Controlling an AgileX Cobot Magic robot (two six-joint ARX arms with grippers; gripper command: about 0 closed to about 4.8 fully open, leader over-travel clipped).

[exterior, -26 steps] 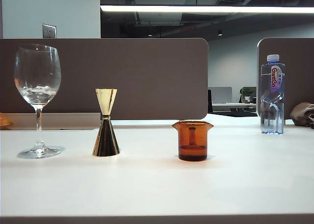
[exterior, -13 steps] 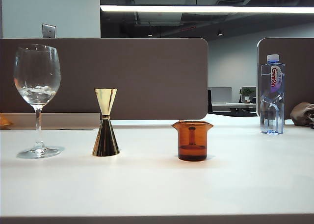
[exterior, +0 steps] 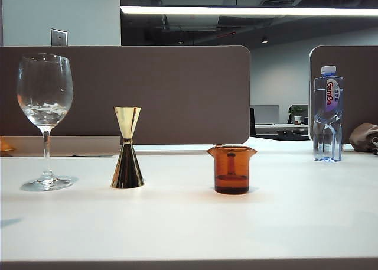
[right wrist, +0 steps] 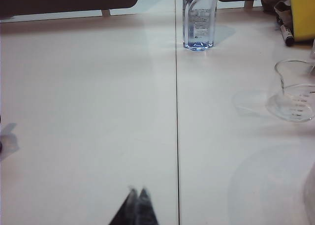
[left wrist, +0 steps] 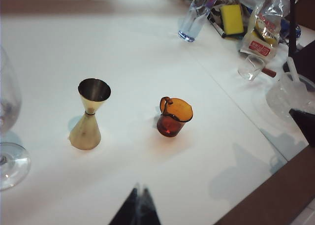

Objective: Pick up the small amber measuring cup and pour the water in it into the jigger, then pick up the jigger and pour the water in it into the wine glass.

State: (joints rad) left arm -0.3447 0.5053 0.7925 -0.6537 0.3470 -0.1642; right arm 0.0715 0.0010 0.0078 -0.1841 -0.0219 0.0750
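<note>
Left gripper (left wrist: 138, 195) clenched, empty, hovering above table (left wrist: 147, 77); right gripper (right wrist: 137, 198) clenched, idling apart.
Nothing is being poured: cup (left wrist: 173, 117) standing beside jigger (left wrist: 90, 113), glass (exterior: 45, 121) beyond; both pours remaining.

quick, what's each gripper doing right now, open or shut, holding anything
Left gripper: shut, holding nothing, above the table short of the jigger and amber measuring cup.
Right gripper: shut, holding nothing, over bare table.
</note>
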